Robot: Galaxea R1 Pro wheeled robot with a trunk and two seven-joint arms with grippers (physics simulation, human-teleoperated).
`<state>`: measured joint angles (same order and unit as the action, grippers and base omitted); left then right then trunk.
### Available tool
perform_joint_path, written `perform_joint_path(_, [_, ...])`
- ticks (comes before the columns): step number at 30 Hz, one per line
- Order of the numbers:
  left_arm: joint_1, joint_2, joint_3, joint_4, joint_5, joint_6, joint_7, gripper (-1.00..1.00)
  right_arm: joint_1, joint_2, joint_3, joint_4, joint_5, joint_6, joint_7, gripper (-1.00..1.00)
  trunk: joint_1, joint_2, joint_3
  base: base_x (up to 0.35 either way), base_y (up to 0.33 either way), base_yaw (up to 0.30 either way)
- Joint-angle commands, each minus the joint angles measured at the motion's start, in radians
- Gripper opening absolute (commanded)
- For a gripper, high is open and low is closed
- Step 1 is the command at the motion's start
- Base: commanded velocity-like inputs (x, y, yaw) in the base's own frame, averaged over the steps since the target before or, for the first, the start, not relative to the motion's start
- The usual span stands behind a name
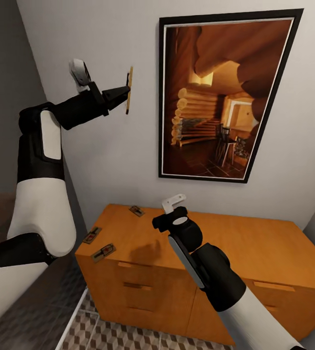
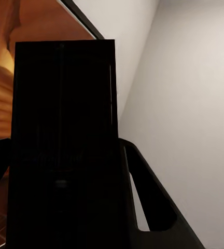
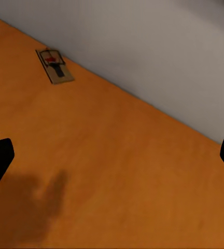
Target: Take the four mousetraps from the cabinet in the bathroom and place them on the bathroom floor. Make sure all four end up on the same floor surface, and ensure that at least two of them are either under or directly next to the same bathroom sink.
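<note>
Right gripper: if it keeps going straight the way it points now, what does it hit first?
Probably the cabinet top: the right gripper, jaws wide open and empty, looks down along its fingers onto bare orange wood. The mousetrap lies off to one side of that line. Depth is unclear.

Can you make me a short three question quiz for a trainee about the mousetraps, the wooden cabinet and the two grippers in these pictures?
1. True or false: the left gripper holds a flat dark-brown mousetrap raised near the white wall.
2. How many mousetraps lie on top of the orange-brown wooden cabinet?
3. The right gripper is: A) shut on a trap, B) open above the cabinet top, C) resting on the cube-patterned tile floor.

Key
1. True.
2. Three: one near the wall, two by the cabinet's left edge.
3. B.
</note>
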<state>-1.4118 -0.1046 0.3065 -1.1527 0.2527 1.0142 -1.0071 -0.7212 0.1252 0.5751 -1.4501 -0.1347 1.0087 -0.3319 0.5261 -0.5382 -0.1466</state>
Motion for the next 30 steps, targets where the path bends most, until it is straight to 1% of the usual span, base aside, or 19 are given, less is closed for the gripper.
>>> perform_joint_path(1, [-0.001,-0.001,0.002,0.000,-0.006,0.001,-0.007,-1.00,-0.001,0.007,0.001,-0.004,-0.011,0.004,-0.010,1.00,0.001,-0.002,-0.002,0.024,0.000,0.000])
perform_joint_path(2, [-0.001,-0.001,0.002,0.001,-0.006,0.001,-0.007,-1.00,-0.005,0.020,0.000,-0.005,-0.012,0.005,-0.010,1.00,0.001,-0.002,-0.002,0.010,0.000,0.000])
perform_joint_path(4, [0.000,0.000,0.002,0.002,-0.006,0.001,-0.007,-1.00,-0.012,0.034,0.000,-0.003,-0.026,0.005,-0.010,1.00,0.001,-0.002,-0.002,0.005,0.000,0.000])
perform_joint_path(5, [0.000,0.000,0.002,0.002,-0.007,0.000,-0.007,-1.00,-0.021,0.037,0.000,0.000,-0.044,0.006,-0.011,1.00,0.001,-0.002,-0.002,0.003,0.000,0.000])
perform_joint_path(7, [0.001,0.000,0.001,0.003,-0.007,0.000,-0.007,-1.00,-0.058,0.040,-0.003,0.025,-0.114,0.006,-0.015,1.00,0.001,-0.002,-0.002,0.001,0.000,0.000])
perform_joint_path(8, [0.001,0.000,0.001,0.003,-0.007,0.000,-0.007,-1.00,-0.065,0.040,-0.004,0.035,-0.130,0.006,-0.016,1.00,0.001,-0.002,-0.002,0.000,0.000,0.000])
perform_joint_path(10, [0.003,0.000,0.000,0.002,-0.008,0.000,-0.007,-1.00,-0.093,0.040,-0.007,0.094,-0.208,0.007,-0.016,1.00,0.001,-0.002,-0.002,0.000,0.000,0.000])
perform_joint_path(11, [0.003,-0.001,0.000,0.002,-0.008,0.000,-0.007,-1.00,-0.103,0.039,-0.008,0.112,-0.232,0.007,-0.016,1.00,0.001,-0.002,-0.002,0.000,0.000,0.000])
perform_joint_path(12, [0.005,-0.001,0.000,0.003,-0.009,0.000,-0.007,-1.00,-0.124,0.039,-0.009,0.150,-0.284,0.007,-0.016,1.00,0.001,-0.002,-0.002,0.000,0.000,0.000])
perform_joint_path(13, [0.005,0.000,0.000,0.003,-0.009,-0.001,-0.007,-1.00,-0.137,0.038,-0.009,0.170,-0.311,0.007,-0.016,1.00,0.001,-0.002,-0.002,0.000,0.000,0.000])
perform_joint_path(15, [0.009,0.000,0.000,0.003,-0.010,-0.001,-0.007,-1.00,-0.194,0.037,-0.010,0.246,-0.414,0.007,-0.017,1.00,0.001,-0.002,-0.002,0.000,0.000,0.000])
perform_joint_path(16, [0.010,0.000,0.000,0.004,-0.010,-0.001,-0.007,-1.00,-0.209,0.037,-0.010,0.265,-0.436,0.007,-0.017,1.00,0.001,-0.002,-0.002,0.000,0.000,0.000])
perform_joint_path(17, [0.011,0.000,-0.001,0.004,-0.010,-0.002,-0.007,-1.00,-0.242,0.036,-0.010,0.301,-0.472,0.007,-0.018,1.00,0.001,-0.002,-0.002,0.017,0.000,0.000])
perform_joint_path(18, [0.012,0.000,-0.001,0.007,-0.010,-0.002,-0.007,-1.00,-0.294,0.036,-0.010,0.358,-0.507,0.007,-0.018,1.00,0.001,-0.002,-0.002,0.108,-0.005,0.000])
perform_joint_path(19, [0.012,0.000,-0.001,0.018,-0.010,-0.002,-0.007,-1.00,-0.364,0.038,-0.011,0.441,-0.530,0.007,-0.019,1.00,0.001,-0.002,-0.002,0.229,-0.044,0.000])
perform_joint_path(22, [0.013,0.000,-0.001,0.044,-0.011,-0.002,-0.007,-1.00,-0.440,0.039,-0.011,0.542,-0.545,0.007,-0.019,1.00,0.001,-0.002,-0.002,0.270,-0.048,0.000])
perform_joint_path(24, [0.013,0.000,-0.001,0.060,-0.012,-0.002,-0.007,-1.00,-0.470,0.040,-0.011,0.589,-0.554,0.007,-0.018,1.00,0.001,-0.002,-0.002,0.300,-0.026,0.000])
perform_joint_path(28, [0.013,0.000,-0.002,0.077,-0.012,-0.004,-0.007,-1.00,-0.501,0.042,-0.009,0.644,-0.567,0.007,-0.018,1.00,0.001,-0.002,-0.002,0.298,-0.008,0.000])
perform_joint_path(30, [0.013,-0.001,-0.012,0.079,-0.012,-0.005,-0.007,-1.00,-0.517,0.041,-0.009,0.655,-0.569,0.007,-0.018,1.00,0.001,-0.002,-0.002,0.108,-0.001,0.000])
